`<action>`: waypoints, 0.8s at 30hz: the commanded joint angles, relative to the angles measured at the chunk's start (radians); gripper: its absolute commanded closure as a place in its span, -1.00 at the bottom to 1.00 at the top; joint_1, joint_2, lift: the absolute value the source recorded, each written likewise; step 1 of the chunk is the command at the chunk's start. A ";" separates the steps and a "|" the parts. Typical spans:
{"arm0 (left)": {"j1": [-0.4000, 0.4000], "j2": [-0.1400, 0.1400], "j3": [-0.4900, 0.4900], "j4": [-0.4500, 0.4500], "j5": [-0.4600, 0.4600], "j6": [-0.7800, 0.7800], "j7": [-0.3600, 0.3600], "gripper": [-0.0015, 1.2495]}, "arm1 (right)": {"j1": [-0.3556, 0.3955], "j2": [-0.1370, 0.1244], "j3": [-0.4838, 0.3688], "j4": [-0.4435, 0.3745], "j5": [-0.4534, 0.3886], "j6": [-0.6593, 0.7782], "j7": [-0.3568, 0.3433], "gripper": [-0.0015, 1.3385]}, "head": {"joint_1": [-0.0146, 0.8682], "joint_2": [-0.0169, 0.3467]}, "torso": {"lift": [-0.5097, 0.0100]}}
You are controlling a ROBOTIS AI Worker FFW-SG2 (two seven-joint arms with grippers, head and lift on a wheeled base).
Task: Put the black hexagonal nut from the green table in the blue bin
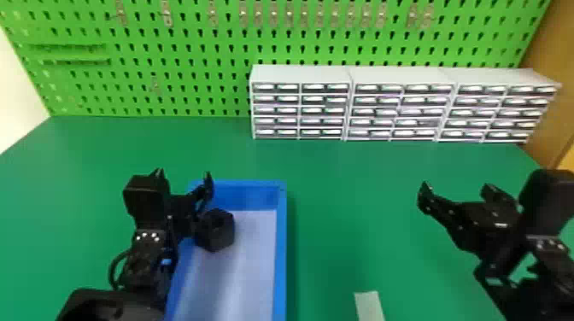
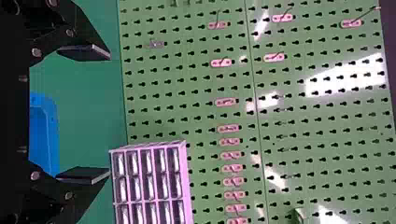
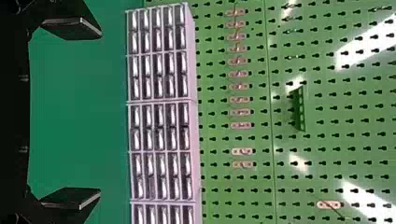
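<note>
The black hexagonal nut is within the outline of the blue bin, towards its left wall and beside the left gripper's body in the head view. My left gripper is over the bin's far left corner, its two fingers spread with nothing between them. From the left wrist view, the same left gripper has a wide gap, and part of the blue bin lies beyond it. Out to the right over the green table, my right gripper is open. In its wrist view the right gripper holds nothing.
Grey drawer cabinets line the back of the table, centre to right. Behind them rises a green pegboard with hooks. A pale strip lies on the table near the front, right of the bin.
</note>
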State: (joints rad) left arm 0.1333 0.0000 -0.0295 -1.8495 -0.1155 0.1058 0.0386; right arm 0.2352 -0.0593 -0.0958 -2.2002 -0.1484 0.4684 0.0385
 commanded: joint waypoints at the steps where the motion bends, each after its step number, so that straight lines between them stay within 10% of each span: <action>1: 0.026 -0.003 0.005 -0.016 -0.001 0.000 0.000 -0.40 | 0.027 0.010 -0.004 -0.009 0.006 -0.004 0.000 -0.83 | 0.52 -0.59 | 0.59; 24: 0.060 -0.003 -0.018 -0.040 0.005 0.000 0.000 -0.39 | 0.042 0.007 0.013 -0.016 0.009 -0.005 -0.002 -0.83 | 0.52 -0.59 | 0.59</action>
State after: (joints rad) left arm 0.1970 0.0000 -0.0467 -1.8899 -0.1123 0.1058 0.0383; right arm 0.2838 -0.0487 -0.0857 -2.2152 -0.1384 0.4634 0.0368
